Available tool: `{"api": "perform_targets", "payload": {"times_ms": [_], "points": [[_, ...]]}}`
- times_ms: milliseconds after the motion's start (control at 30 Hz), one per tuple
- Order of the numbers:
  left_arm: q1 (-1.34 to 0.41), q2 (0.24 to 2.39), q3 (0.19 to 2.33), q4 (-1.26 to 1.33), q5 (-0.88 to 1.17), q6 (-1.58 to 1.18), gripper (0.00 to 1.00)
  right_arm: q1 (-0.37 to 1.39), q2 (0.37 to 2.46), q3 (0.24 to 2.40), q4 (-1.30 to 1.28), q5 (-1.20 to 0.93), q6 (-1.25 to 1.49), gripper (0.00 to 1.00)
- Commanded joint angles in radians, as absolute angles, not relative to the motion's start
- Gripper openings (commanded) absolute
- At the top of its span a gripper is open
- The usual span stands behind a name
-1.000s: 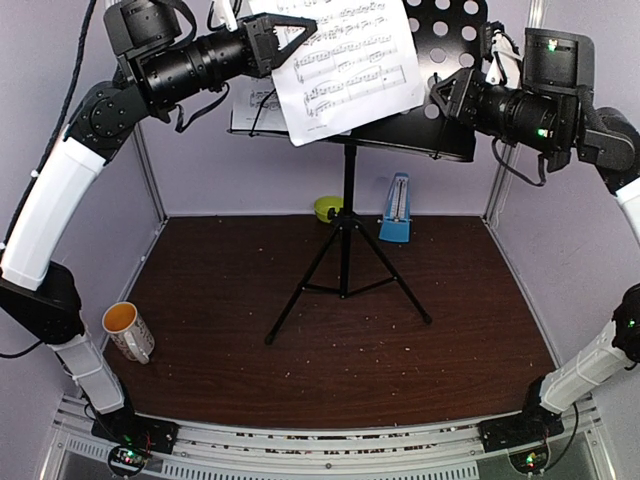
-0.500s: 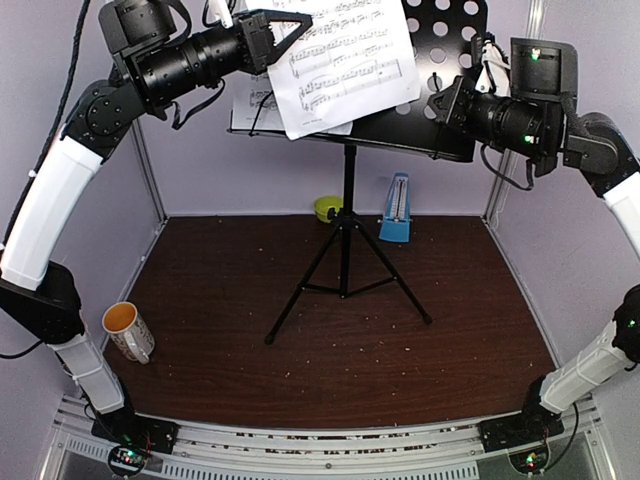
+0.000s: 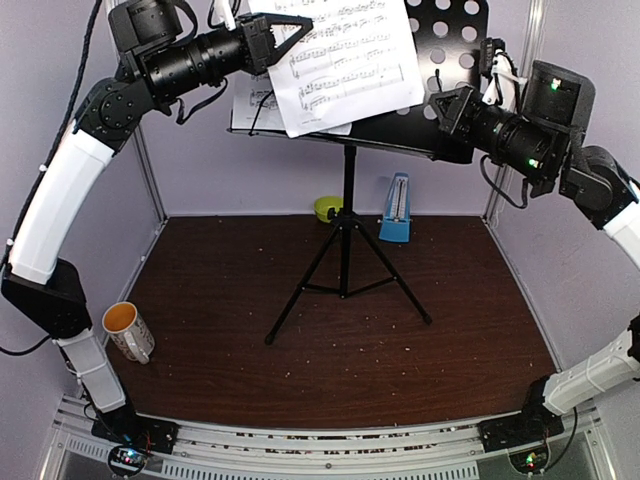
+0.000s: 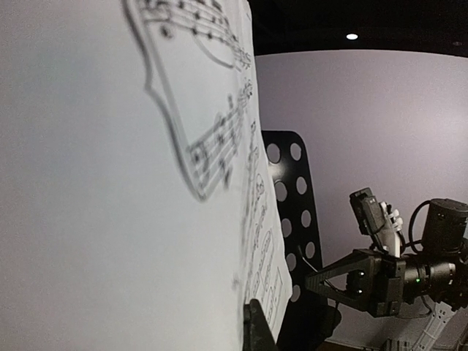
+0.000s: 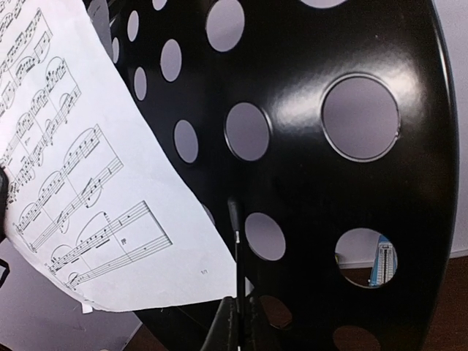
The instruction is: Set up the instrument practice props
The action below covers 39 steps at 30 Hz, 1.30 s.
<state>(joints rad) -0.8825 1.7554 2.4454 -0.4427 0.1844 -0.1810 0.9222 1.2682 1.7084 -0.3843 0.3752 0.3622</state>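
The black perforated music stand (image 3: pixel 450 40) stands on its tripod at the back middle. My left gripper (image 3: pixel 292 28) is shut on the left edge of a white sheet-music page (image 3: pixel 345 65) and holds it against the stand's desk. In the left wrist view the page (image 4: pixel 110 183) fills the left side. A second page (image 3: pixel 250 105) lies on the desk behind it. My right gripper (image 3: pixel 440 105) is at the desk's lower right, its jaws shut on the stand's thin wire page holder (image 5: pixel 234 234). The blue metronome (image 3: pixel 397 210) stands on the table behind the tripod.
A lime-green bowl (image 3: pixel 327 207) sits at the back beside the metronome. A white mug with an orange inside (image 3: pixel 127 330) stands at the near left. The tripod legs (image 3: pixel 345 285) spread over the middle of the brown table. Purple walls close in the back and sides.
My right arm's wrist has dropped and swung right while its fingertips stayed at the stand's lower right. The held page has shifted slightly against the desk.
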Motion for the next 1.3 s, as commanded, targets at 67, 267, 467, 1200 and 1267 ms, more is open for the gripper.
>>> {"api": "perform_targets", "payload": {"times_ms": [67,267,467,1200,1267], "points": [[-0.877,1.813,2.495,-0.408,0.287,-0.162,0.00,0.914,1.257,1.679,-0.296,0.275,0.296,0.00],[-0.876,1.892,2.547,-0.375,0.306,-0.146,0.00,0.911,1.253,1.667,-0.284,0.230,0.296,0.00],[-0.876,1.945,2.604,-0.326,0.315,-0.140,0.00,0.911,1.246,1.658,-0.285,0.224,0.290,0.00],[-0.883,1.846,2.474,-0.335,0.263,-0.103,0.46,0.895,1.259,1.655,-0.281,0.223,0.294,0.00],[-0.884,1.835,2.455,-0.338,0.262,-0.105,0.46,0.895,1.257,1.651,-0.276,0.221,0.296,0.00]]}}
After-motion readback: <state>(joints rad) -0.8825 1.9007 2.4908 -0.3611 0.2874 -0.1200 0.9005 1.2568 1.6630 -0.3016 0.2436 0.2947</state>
